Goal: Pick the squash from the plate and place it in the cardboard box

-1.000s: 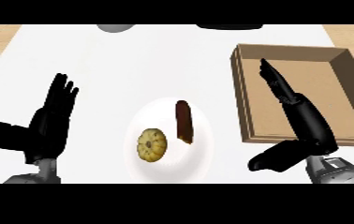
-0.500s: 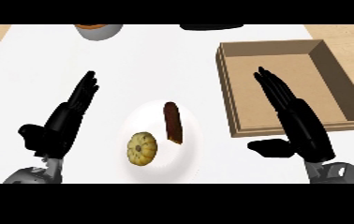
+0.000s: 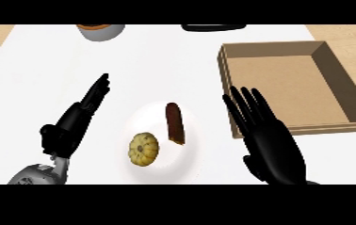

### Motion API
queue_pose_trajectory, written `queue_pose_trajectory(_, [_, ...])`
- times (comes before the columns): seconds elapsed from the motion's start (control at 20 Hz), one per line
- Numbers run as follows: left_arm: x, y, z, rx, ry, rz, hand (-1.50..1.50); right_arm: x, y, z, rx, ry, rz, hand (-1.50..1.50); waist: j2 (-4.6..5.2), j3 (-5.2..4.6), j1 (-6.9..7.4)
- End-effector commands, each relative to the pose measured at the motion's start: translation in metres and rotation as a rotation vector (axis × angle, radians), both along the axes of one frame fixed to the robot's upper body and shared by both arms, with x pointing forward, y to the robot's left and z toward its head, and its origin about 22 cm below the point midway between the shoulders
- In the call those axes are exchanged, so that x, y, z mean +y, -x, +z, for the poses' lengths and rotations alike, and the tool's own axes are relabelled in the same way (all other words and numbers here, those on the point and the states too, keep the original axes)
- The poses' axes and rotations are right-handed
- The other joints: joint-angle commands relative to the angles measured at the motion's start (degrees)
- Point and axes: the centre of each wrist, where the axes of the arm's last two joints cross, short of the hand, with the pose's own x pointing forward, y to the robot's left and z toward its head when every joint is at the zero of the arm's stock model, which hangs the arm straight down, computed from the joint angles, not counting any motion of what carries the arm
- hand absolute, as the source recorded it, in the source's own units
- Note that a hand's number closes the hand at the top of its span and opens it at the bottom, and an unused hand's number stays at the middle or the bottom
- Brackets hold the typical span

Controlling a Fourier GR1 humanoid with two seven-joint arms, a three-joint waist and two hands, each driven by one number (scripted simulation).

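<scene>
Counter (image 3: 160,64): we see a white top filling most of the view, looked at steeply from above.
Cardboard box (image 3: 277,51): a shallow brown open box at the right, nothing inside it that we can see.
Right hand (image 3: 271,141): black, at the lower right, fingers straight and slightly spread, pointing away from us; its fingertips overlap the box's near left corner, and it holds nothing.
Left hand (image 3: 73,123): black, at the lower left, seen edge-on, fingers straight and close together, pointing up and to the right; it holds nothing and sits apart from the plate.
Plate (image 3: 149,118): white and round, near the lower centre, between our two hands.
Brown item (image 3: 174,123): a dark, elongated piece of food on the plate's right half; we cannot tell what it is.
Squash (image 3: 144,148): small, yellow, round and ribbed, lying on the plate's lower left part, just beside the brown item.
Bowl (image 3: 101,30): grey, at the top left edge, partly cut off.
</scene>
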Motion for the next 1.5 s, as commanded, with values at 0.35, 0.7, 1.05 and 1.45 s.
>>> queue_pose_trajectory(0.35, [-0.012,-0.005,-0.005,-0.008,-0.008,-0.07,0.0,0.135,0.083,0.002,0.209,0.143,-0.207,-1.5,1.27,0.52,3.04])
queue_pose_trajectory(0.7, [-0.011,-0.015,0.003,-0.048,-0.013,-0.115,0.0,0.159,0.091,-0.008,0.224,0.152,-0.338,-1.5,2.13,0.86,5.98])
queue_pose_trajectory(1.05, [-0.037,-0.026,0.001,-0.046,-0.001,-0.131,0.0,0.165,0.069,-0.017,0.245,0.19,-0.392,-1.5,2.45,0.93,6.16])
queue_pose_trajectory(1.45, [-0.037,-0.03,-0.008,-0.025,0.013,-0.138,0.0,0.174,0.072,-0.028,0.254,0.181,-0.44,-1.5,2.3,0.97,6.42])
